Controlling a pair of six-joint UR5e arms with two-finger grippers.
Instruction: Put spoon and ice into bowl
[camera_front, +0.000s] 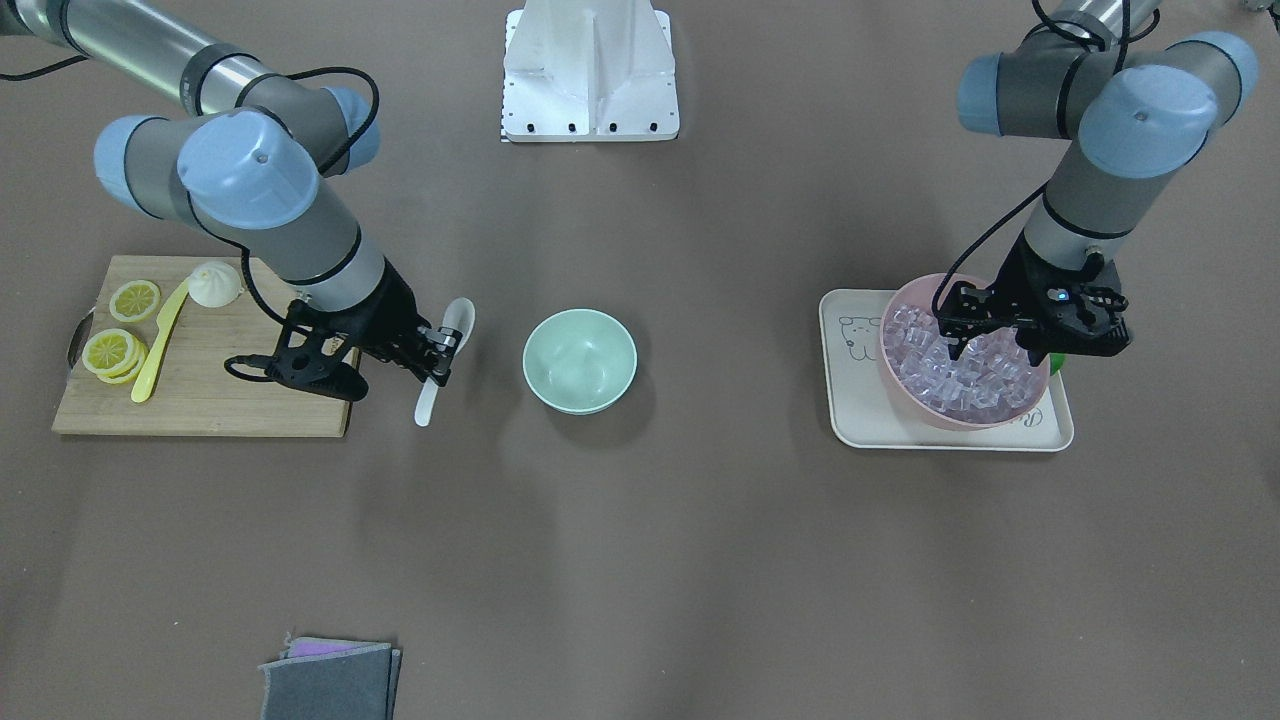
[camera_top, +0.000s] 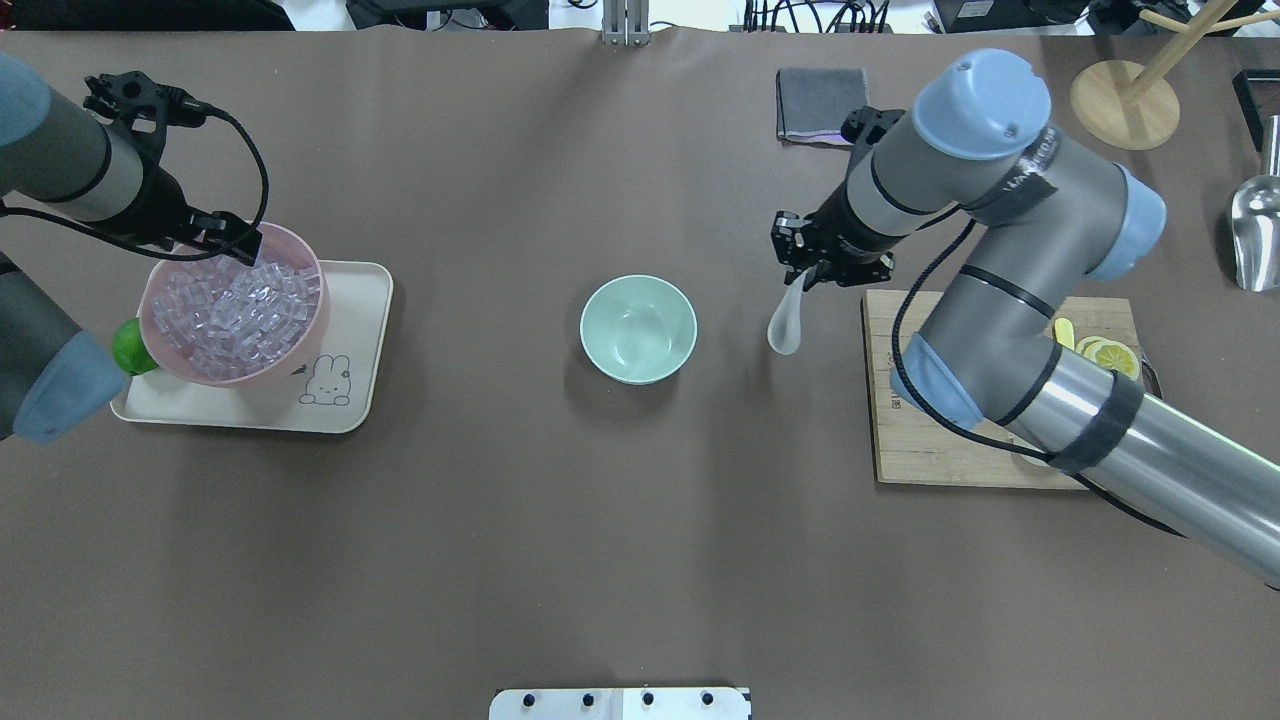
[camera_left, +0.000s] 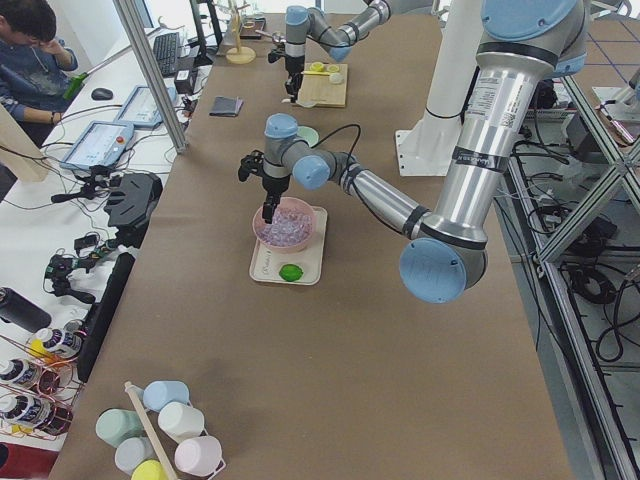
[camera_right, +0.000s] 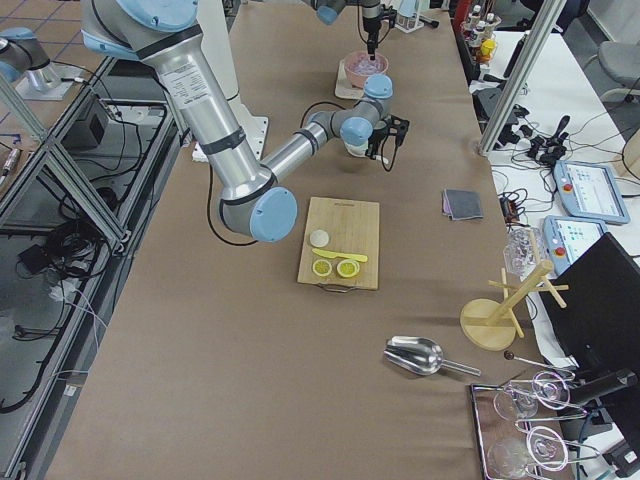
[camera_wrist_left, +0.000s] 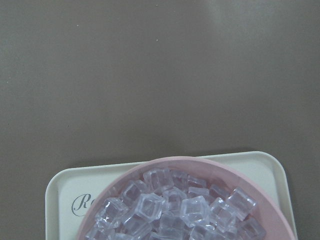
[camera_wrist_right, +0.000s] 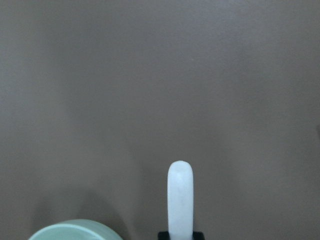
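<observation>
**Right end effector** (camera_front: 441, 357): closed across the spoon (camera_front: 458, 318) at about mid-length, with the scoop toward the robot and the handle toward the operators' side. The spoon is near the bowl (camera_front: 580, 358) but apart from it, not over it. The overhead view suggests it hangs free of the bench (camera_front: 700, 560); this cannot be confirmed.

**Left end effector** (camera_front: 992, 345): jaws spread wide, tips still well above the ice (camera_front: 940, 378) heaped in the pink bowl (camera_front: 950, 418) on the tray (camera_front: 850, 405). No cube is seen between the fingers, and the wrist view does not show them.

**Bowl:** empty, mid-bench, well apart from the ice.

**Risks noted:**

1. Spoon rotation or slip. The grip is on a narrow, curved, glossy handle with the heavier scoop to one side. A quick traverse could let the spoon pivot or slide out short of the bowl.
2. Rim strike. If the carry is low, the trailing end of the spoon could catch the bowl's rim and push or tip it. The bowl looks light and nothing holds it in place.
3. Release from too high. The spoon could bounce out or knock the bowl over.
4. Ice grasp. The cubes are small, smooth and loosely piled. Closing on one could squirt it sideways, take none, or scatter neighbours over the pink rim onto the tray.
5. Long carry. A cube held only by its edges may drop on the way across the bench.
6. Shared target. Both arms end at the same small bowl, so arriving together risks contact between them.
</observation>
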